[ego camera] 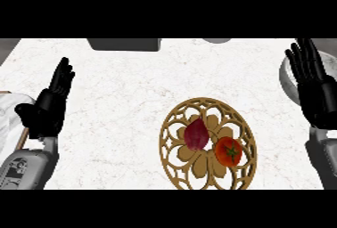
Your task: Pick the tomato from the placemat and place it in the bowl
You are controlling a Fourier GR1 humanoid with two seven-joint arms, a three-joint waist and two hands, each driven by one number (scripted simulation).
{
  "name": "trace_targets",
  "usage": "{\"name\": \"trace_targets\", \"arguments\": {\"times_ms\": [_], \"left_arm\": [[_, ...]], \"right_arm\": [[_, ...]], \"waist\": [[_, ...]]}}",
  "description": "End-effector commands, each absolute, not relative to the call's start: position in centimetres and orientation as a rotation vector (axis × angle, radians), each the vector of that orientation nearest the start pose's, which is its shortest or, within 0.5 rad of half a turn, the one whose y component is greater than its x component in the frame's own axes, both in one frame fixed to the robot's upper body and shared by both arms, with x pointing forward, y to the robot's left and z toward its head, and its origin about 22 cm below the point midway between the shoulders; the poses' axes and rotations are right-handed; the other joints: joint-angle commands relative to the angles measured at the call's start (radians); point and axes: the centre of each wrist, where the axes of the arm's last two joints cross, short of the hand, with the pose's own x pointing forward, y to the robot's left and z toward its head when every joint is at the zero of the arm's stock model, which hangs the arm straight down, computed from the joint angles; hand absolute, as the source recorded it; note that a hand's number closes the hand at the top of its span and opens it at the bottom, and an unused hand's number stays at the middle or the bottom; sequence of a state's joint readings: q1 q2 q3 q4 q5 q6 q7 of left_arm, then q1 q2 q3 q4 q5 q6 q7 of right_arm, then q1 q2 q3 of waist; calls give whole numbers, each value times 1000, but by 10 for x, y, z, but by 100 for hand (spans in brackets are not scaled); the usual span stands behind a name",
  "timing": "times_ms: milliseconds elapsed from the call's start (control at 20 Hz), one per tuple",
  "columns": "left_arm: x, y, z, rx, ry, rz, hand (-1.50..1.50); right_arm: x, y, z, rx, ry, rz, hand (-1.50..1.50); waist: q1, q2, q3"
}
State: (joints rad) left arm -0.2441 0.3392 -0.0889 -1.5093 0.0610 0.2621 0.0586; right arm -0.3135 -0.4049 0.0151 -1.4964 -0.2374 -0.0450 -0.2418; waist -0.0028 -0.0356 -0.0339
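A round tan openwork placemat (176,133) lies on the white marble counter, right of centre. On its right part sits a red tomato (229,151) with a green stem. My right hand (316,89) stands open at the right edge, fingers straight and pointing up, well above and to the right of the tomato. It covers part of a grey bowl (287,78) at the right edge. My left hand (47,107) rests open at the left, fingers up, far from the placemat.
A dark purple-red oval vegetable (196,134) lies on the placemat just left of the tomato. A grey box-like object (125,44) stands at the counter's far edge. A wooden-framed tray with white cloth (10,116) shows at the left edge.
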Motion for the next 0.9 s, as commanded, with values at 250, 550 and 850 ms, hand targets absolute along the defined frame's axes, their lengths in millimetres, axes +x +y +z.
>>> {"name": "trace_targets", "arguments": {"times_ms": [250, 550, 850], "left_arm": [[286, 306, 56, 402, -1599, -54, 0], [261, 321, 49, 376, -1543, -20, 0], [267, 306, 45, 347, -1553, -33, 0]], "right_arm": [[286, -266, 186, 437, -2407, 748, 150], [210, -340, 73, -405, -2017, 661, -150], [133, -353, 58, -407, -2044, 825, -150]], "waist": [[-4, 22, 34], [-39, 23, 36], [-27, 31, 34]]}}
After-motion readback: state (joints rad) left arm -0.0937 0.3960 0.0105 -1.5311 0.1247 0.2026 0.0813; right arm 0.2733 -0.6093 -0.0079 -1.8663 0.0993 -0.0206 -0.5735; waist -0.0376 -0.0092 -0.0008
